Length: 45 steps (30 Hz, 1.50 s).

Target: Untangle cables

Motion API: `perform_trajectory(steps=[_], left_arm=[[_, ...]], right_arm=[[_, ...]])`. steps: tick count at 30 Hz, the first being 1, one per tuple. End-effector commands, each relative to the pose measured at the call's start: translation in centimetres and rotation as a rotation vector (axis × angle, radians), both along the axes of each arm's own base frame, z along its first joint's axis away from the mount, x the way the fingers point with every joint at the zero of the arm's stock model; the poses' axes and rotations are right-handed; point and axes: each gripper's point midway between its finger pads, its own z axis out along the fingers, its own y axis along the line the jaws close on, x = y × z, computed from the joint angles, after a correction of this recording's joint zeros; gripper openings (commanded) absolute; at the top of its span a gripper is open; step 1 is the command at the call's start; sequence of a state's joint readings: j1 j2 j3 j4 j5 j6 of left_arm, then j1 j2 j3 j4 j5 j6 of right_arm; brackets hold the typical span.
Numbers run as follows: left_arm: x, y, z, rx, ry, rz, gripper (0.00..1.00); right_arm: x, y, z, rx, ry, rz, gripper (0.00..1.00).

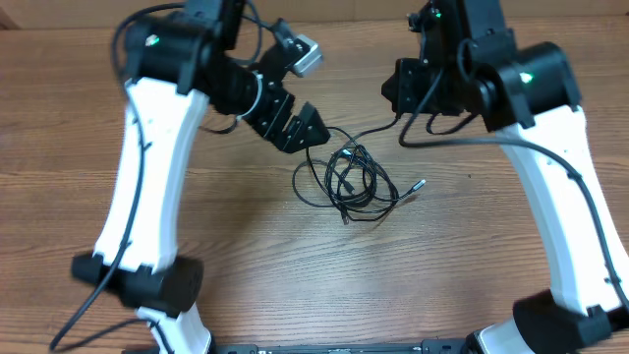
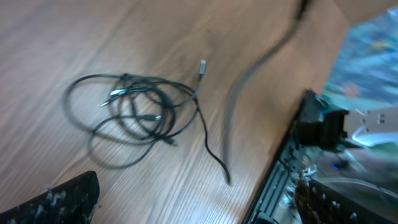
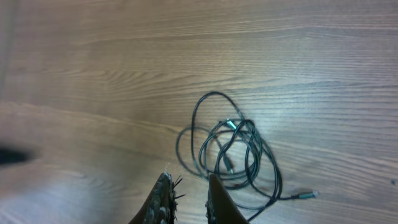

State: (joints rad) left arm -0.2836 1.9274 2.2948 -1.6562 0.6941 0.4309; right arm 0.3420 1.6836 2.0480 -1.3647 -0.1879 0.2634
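The cables (image 1: 349, 177) lie as one loose tangle of thin black loops on the wooden table (image 1: 295, 256), with a small plug (image 1: 420, 183) sticking out to the right. My left gripper (image 1: 303, 130) hovers just up-left of the tangle. Its jaws are wide open and empty. In the left wrist view the cables (image 2: 134, 115) lie ahead of the open left gripper (image 2: 199, 186), and a silver plug (image 2: 202, 65) points away. My right gripper (image 3: 186, 183) is shut on a black cable and hangs above the table just short of the tangle (image 3: 233, 152). Overhead, the right gripper (image 1: 405, 90) sits up-right of the tangle.
The black cable (image 2: 242, 87) held by the right gripper hangs blurred across the left wrist view. The table's edge with a black rail (image 2: 273, 180) runs along its right side. Both white arms (image 1: 147, 187) (image 1: 570, 197) flank the tangle, and their bases stand at the near edge.
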Motion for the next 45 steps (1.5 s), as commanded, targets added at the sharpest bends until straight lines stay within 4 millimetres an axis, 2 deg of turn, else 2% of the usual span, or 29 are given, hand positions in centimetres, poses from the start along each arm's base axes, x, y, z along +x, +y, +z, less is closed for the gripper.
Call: perform_trajectory(steps=[1,4,6,9,13,18,25,29,30,32,33,34,36,39,42,45], left_arm=[[0.0,-2.9,-2.1,-0.079,0.055,-0.131,0.99],[0.9,-4.1,-4.9,-0.045,0.093,-0.151,0.94],[2.1,-4.5,-7.1,0.016,0.11,-0.122,0.99],[4.6,-4.4,-10.9,0.167,0.128,0.003,1.0],[6.7,-3.9,-15.1,0.339,0.134,0.133,1.0],[7.8,-3.8,-19.2,0.475,0.14,0.197,1.0],[7.4,-4.5,-24.6,0.536,0.233,0.186,0.99],[6.6,-4.8,-27.7,0.576,0.294,0.178,0.85],[6.4,-4.9,-28.4,0.586,0.308,0.176,0.78],[6.0,-5.0,-29.6,0.597,0.33,0.164,0.52],[5.8,-5.1,-30.2,0.605,0.343,0.158,0.24],[5.5,-5.1,-30.6,0.613,0.353,0.154,0.04],[5.0,-5.1,-31.3,0.629,0.373,0.144,0.04],[4.3,-4.7,-30.9,0.647,0.399,0.138,0.04],[3.9,-3.8,-28.7,0.654,0.424,0.17,0.04],[4.0,-2.4,-24.6,0.632,0.436,0.204,0.04]], right_arm=[[-3.2,-0.4,6.8,0.066,-0.179,0.05,0.04],[-5.0,-1.1,9.2,0.074,-0.26,0.067,0.04],[-6.1,-1.5,10.4,0.086,-0.296,0.067,0.04],[-7.3,-1.9,11.2,0.091,-0.317,0.066,0.04],[-7.8,-2.2,10.9,0.082,-0.301,0.062,0.04],[-8.0,-2.3,10.6,0.077,-0.287,0.062,0.04],[-8.4,-2.7,9.8,0.039,-0.26,0.069,0.04],[-8.5,-3.4,9.3,0.006,-0.248,0.044,0.04],[-8.5,-3.5,9.2,0.003,-0.244,0.043,0.04],[-8.6,-3.6,9.1,-0.006,-0.238,0.038,0.04],[-8.6,-3.8,9.0,-0.011,-0.236,0.034,0.04],[-8.5,-3.9,8.9,-0.019,-0.235,0.028,0.04],[-8.5,-4.3,8.7,-0.038,-0.232,0.013,0.04],[-8.6,-5.0,8.4,-0.071,-0.222,-0.01,0.04],[-8.4,-5.3,8.3,-0.07,-0.219,-0.026,0.04],[-7.1,-6.9,8.8,-0.043,-0.23,-0.134,0.04]])
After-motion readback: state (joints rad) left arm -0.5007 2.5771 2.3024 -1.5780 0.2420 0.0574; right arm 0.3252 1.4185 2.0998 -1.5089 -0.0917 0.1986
